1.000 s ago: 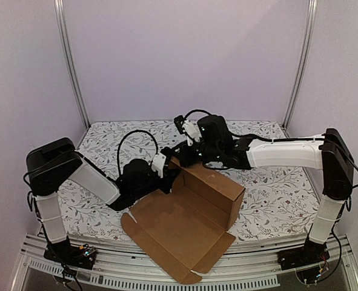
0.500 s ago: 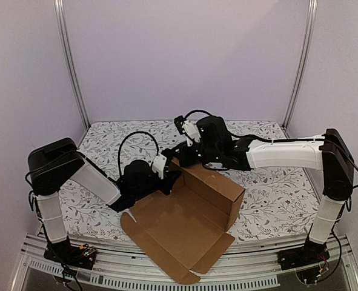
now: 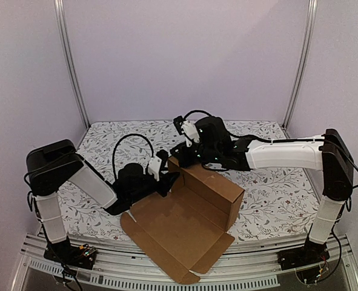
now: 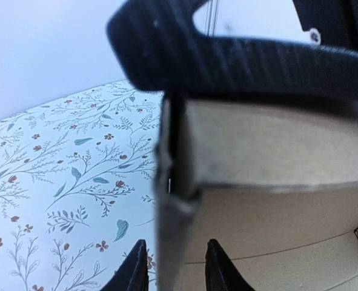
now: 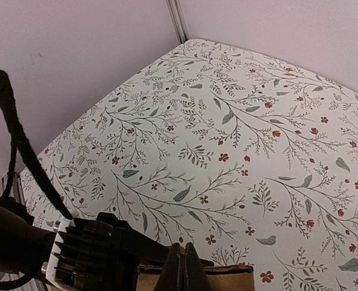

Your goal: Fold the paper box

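Floral desk: left jaws, parted, straddle the paper box wall; right jaws shut (we'd hold that corner square).

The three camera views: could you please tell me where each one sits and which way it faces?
Top external: above and behind the bases, looking down on the table and paper box; left arm and right arm show.
Left wrist: on the left arm, facing the box's upright corner; left gripper jaws straddle it.
Right wrist: on the right arm, looking down across the table; right gripper jaws shut, over the box edge.
Shared: both wrist views show the paper box.
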`<control>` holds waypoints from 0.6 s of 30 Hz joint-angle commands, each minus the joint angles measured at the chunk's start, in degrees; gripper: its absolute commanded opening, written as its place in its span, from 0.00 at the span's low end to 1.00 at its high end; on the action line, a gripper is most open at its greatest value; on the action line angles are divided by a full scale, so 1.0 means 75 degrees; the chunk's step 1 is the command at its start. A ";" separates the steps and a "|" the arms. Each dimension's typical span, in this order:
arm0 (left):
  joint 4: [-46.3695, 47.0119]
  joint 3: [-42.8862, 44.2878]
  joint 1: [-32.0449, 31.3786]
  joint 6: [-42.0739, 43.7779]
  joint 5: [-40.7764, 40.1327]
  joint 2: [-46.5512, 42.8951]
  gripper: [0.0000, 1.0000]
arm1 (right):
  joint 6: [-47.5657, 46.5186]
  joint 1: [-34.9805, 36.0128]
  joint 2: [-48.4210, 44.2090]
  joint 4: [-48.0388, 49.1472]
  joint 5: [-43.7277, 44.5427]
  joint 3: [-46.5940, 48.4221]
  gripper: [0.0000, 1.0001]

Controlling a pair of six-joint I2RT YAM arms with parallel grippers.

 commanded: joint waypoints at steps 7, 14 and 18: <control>0.1107 0.0030 0.0086 -0.0060 0.0189 0.0613 0.33 | -0.0081 0.0051 0.0446 -0.1949 0.0334 -0.0429 0.00; 0.1025 0.0342 0.0115 0.0005 0.0209 0.0980 0.25 | -0.0095 0.0048 0.0323 -0.1963 0.0300 -0.0431 0.00; 0.1066 0.0493 0.0116 -0.0005 0.0179 0.1211 0.14 | -0.0061 0.0053 0.0290 -0.1960 0.0256 -0.0405 0.00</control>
